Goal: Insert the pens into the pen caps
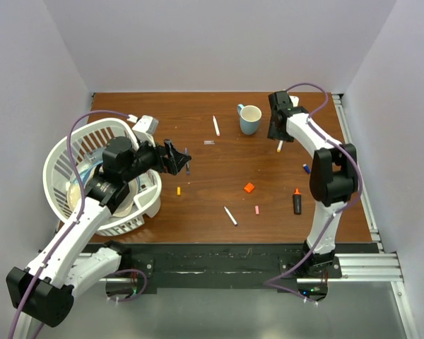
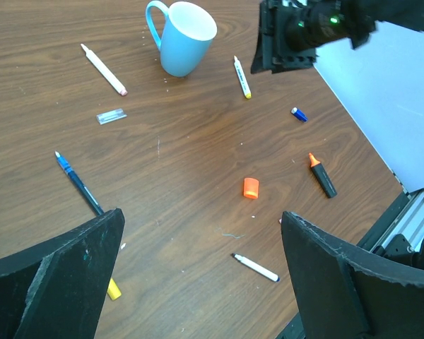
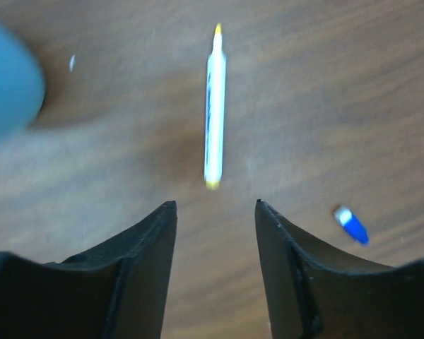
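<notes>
Hovering with right tool (image 3: pixel 214 205) half-open, gripping nothing; white pen (image 3: pixel 214 106) just past it, on the counter (image 3: pixel 325 85) right of the mug (image 3: pixel 7 85), blurred here. Probably a blue cap (image 3: pixel 352 226) farther right. Left tool (image 2: pixel 201 214) spread wide, empty, well left of the mug.

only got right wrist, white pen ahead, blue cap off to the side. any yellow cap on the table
observer: yes, a yellow cap lies on the left half, near the left gripper.
operator: that gripper free
observer: yes, it is open and empty, hovering beside a white basket.
operator: anything else on my side
observer: a black highlighter lies nearer the bases than the blue cap.
</notes>
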Tool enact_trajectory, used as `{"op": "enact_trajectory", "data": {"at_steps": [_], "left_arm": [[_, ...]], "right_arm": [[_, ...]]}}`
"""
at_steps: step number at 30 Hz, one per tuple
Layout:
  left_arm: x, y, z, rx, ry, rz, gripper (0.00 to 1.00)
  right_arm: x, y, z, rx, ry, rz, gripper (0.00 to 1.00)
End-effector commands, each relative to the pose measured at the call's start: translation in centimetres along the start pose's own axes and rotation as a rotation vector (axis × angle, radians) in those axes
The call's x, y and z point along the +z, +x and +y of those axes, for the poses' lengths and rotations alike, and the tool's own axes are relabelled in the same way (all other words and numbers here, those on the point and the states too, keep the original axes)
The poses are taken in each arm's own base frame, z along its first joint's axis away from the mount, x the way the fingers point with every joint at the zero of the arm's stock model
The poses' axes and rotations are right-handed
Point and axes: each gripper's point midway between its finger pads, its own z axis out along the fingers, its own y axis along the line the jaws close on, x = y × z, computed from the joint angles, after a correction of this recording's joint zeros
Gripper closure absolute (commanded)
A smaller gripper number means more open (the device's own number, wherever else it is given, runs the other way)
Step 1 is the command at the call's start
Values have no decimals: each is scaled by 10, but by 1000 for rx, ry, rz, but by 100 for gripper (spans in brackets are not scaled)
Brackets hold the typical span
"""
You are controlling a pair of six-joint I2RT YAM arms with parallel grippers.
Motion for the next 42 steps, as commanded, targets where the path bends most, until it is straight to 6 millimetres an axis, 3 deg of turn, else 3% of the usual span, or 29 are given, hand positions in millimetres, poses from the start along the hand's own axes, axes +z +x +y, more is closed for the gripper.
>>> {"op": "enact_trajectory", "data": {"at_steps": [1, 11, 20, 27, 31, 32, 34, 36, 38, 40, 41, 42], "left_arm": [[-3, -17, -7, 62, 22, -58, 2], [-1, -15, -8, 73, 41, -58, 3], [-1, -16, -4, 92, 21, -58, 3], [-3, -19, -4, 102, 12, -66, 3], [-7, -20, -5, 114, 14, -76, 3], [-7, -21, -5, 113, 15, -77, 4], [-6, -21, -7, 106, 23, -73, 4], [-3, -20, -12, 89, 49, -52, 5], [2, -6, -17, 50, 88, 22, 6], [4, -2, -26, 35, 137, 38, 7], [5, 2, -33, 20, 161, 48, 8], [6, 5, -36, 14, 170, 53, 9]], "right_arm": [[12, -29, -6, 59, 37, -38, 51], [61, -19, -4, 40, 8, 35, 59], [77, 17, -8, -26, -6, 120, 69], [76, 38, -17, -79, 15, 171, 79], [64, 40, -14, -66, -26, 166, 93], [62, 51, -12, -64, -54, 189, 94], [54, 51, -5, -39, -97, 160, 96], [37, 60, -3, -18, -147, 158, 96], [19, 64, 1, 5, -200, 121, 96], [2, 63, 25, 39, -324, 79, 98], [-5, 80, 29, 44, -361, 94, 98], [-26, 71, 36, 85, -414, 47, 98]]}}
